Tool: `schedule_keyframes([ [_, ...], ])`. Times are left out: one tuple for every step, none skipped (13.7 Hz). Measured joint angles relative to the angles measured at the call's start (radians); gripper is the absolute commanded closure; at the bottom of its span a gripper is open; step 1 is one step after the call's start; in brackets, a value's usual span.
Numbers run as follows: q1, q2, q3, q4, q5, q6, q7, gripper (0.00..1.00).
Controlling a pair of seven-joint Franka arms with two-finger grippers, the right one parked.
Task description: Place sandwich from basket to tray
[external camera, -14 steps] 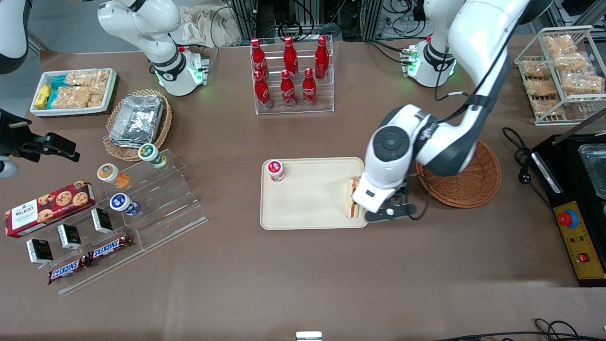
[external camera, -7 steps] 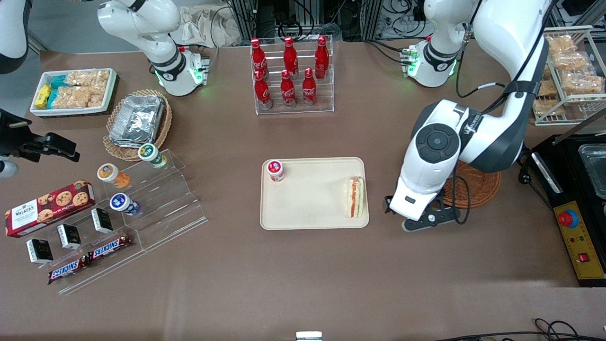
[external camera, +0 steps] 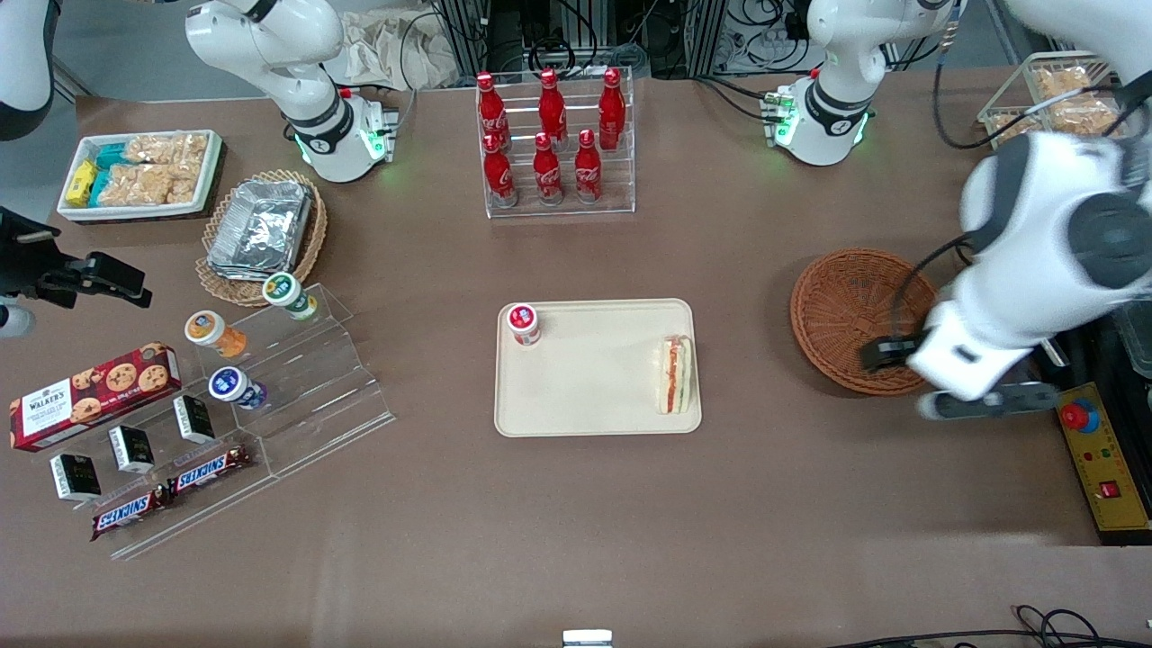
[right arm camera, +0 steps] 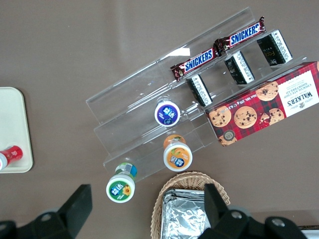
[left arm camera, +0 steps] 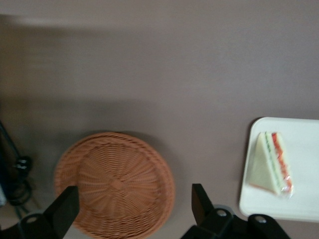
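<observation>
Readable labels: "SNICKERS" on two bars point(right arm camera: 227, 41) and "WALKERS" on the cookie box point(right arm camera: 267, 107), both toward the parked arm's end of the bench point(external camera: 558, 522). The sandwich point(external camera: 676, 373) lies in the cream tray point(external camera: 594, 396) at its 3 o'clock edge; a red-capped jar point(external camera: 523, 323) sits at 10 o'clock. The reddish-brown wicker basket point(external camera: 841, 315) holds nothing. The gripper point(left arm camera: 132, 211) hangs above the basket's rim, fingers point(left arm camera: 198, 201) apart, the arm blurred.

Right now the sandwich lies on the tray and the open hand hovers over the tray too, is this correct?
Not fully. The sandwich does lie on the tray, but the open hand hovers above the basket, as the left wrist view shows.
</observation>
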Motion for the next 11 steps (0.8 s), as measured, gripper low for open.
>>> schedule_keyframes([
  [-0.019,-0.029,0.08,-0.011,-0.043,-0.006,0.082,0.0],
  [-0.05,-0.055,0.164,-0.023,-0.069,-0.016,0.151,0.0],
  [-0.083,-0.076,0.239,-0.032,-0.086,-0.028,0.204,0.0],
  [-0.108,-0.092,0.292,-0.039,-0.101,-0.032,0.244,0.0],
  [-0.119,-0.103,0.319,-0.043,-0.114,-0.033,0.268,0.0],
  [-0.125,-0.11,0.33,-0.045,-0.12,-0.033,0.277,0.0],
  [-0.13,-0.113,0.333,-0.045,-0.121,-0.033,0.277,0.0],
  [-0.137,-0.115,0.333,-0.045,-0.122,-0.032,0.277,0.0],
  [-0.145,-0.115,0.333,-0.045,-0.122,-0.032,0.277,0.0],
  [-0.153,-0.115,0.333,-0.045,-0.122,-0.032,0.277,0.0],
  [-0.156,-0.115,0.333,-0.043,-0.122,-0.032,0.277,0.0],
])
